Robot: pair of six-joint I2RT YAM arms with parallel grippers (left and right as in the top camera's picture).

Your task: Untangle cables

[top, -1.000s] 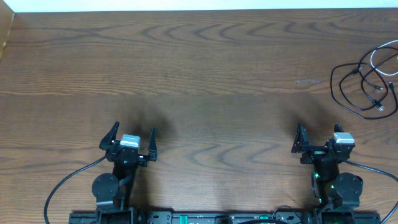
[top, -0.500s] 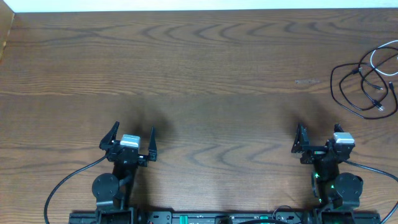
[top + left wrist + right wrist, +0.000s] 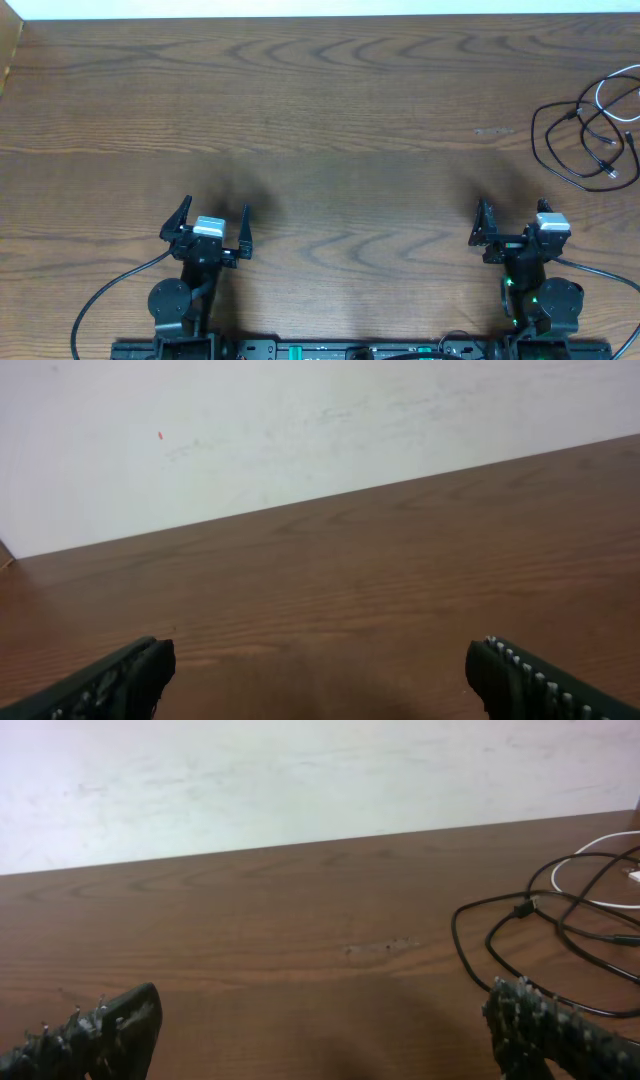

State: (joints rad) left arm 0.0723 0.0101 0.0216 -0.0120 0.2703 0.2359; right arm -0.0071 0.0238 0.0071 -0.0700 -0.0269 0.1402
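The cables lie in a loose tangle at the table's far right edge. A black cable [image 3: 534,135] loops around and crosses a white cable [image 3: 600,90]. The right wrist view shows the black cable [image 3: 453,930] and the white cable [image 3: 575,855] ahead and to the right of my right gripper [image 3: 322,1005]. My right gripper [image 3: 513,212] stands open near the front right, well short of the tangle, with nothing between its fingers. Open as well, my left gripper [image 3: 213,212] is at the front left over bare wood [image 3: 318,660], far from the cables.
The brown wooden table [image 3: 330,120] runs back to a white wall [image 3: 300,430]. Part of the tangle runs past the right edge of the overhead view. Both arm bases and their thick black wires [image 3: 100,300] sit along the front edge.
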